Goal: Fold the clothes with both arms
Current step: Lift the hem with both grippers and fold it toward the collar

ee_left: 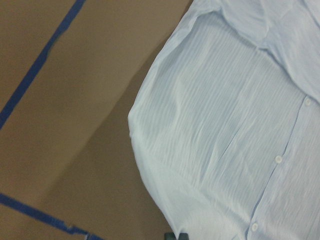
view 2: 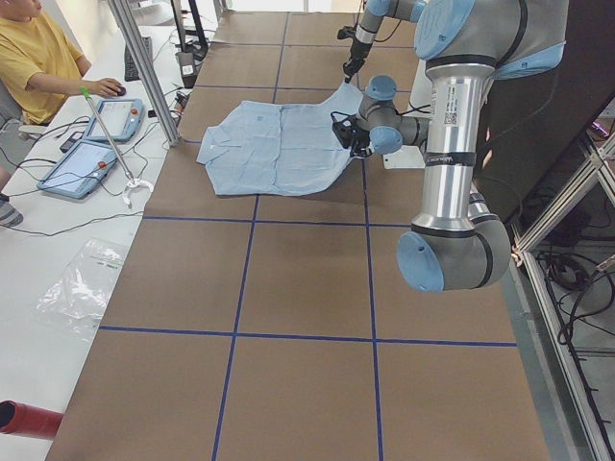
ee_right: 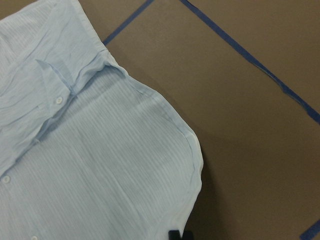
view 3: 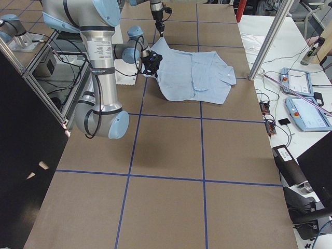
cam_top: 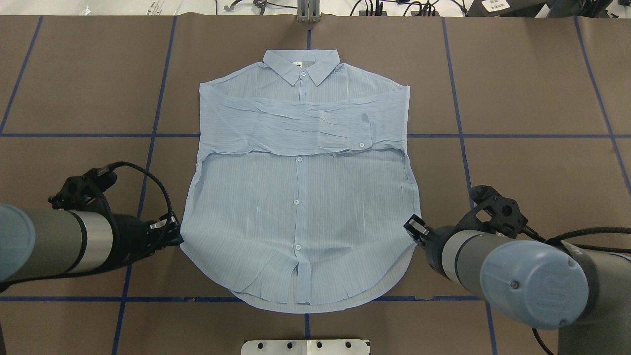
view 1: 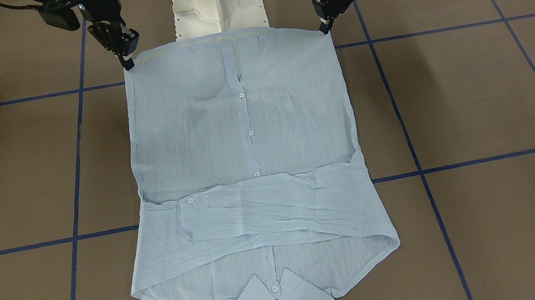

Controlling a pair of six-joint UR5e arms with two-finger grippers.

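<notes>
The light blue striped shirt (view 1: 244, 137) lies front up on the brown table, its sleeves folded across the chest (cam_top: 300, 123) and its collar (cam_top: 301, 66) on the far side from the robot. My left gripper (cam_top: 176, 237) is shut on the left hem corner, and the same gripper (view 1: 324, 29) shows at the view's right in the front view. My right gripper (cam_top: 413, 228) is shut on the right hem corner, the same gripper (view 1: 128, 65) showing at the front view's left. The hem is raised a little and stretched between them. Each wrist view shows cloth (ee_left: 225, 125) (ee_right: 100, 150) running down to the fingertips.
The white pedestal base (view 1: 217, 2) stands just behind the raised hem. Blue tape lines (cam_top: 148, 135) cross the brown table. A person in a yellow top (view 2: 38, 58) sits at a side table with tablets (view 2: 91, 158). A metal frame post (view 2: 144, 67) stands at that edge.
</notes>
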